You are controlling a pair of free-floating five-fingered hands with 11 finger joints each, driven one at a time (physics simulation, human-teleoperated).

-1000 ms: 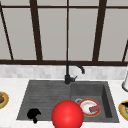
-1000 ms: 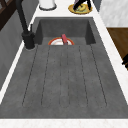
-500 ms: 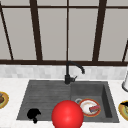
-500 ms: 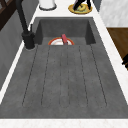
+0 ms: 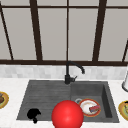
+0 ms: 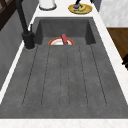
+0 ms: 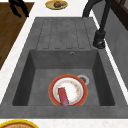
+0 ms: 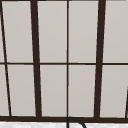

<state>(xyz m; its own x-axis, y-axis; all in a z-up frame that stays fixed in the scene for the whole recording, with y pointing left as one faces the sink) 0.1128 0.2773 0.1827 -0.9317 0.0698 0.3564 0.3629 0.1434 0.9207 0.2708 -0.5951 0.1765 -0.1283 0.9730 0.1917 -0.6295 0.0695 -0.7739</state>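
My left hand (image 5: pixel 33 114) hovers at the front left corner of the drainboard (image 5: pixel 42 100), just off the counter's front edge. It is seen again over the wooden floor as the hand (image 7: pixel 17 6) and at the picture's edge as the hand (image 6: pixel 125 61). Its fingers hang loose and hold nothing. A large red ball (image 5: pixel 67 115) shows in front of the sink, to the right of that hand. In the basin lies an orange-rimmed white plate (image 7: pixel 68 91) (image 5: pixel 88 107) with a red block (image 7: pixel 63 96) (image 6: pixel 64 38) on it.
A black faucet (image 5: pixel 68 72) (image 7: pixel 100 37) stands behind the basin. A yellow plate with food (image 5: pixel 2 99) (image 7: pixel 57 4) rests on the left counter, another yellow plate (image 5: pixel 123 108) (image 6: pixel 80 8) on the right, beside a white container (image 6: pixel 47 3). A window (image 8: pixel 67 60) is above.
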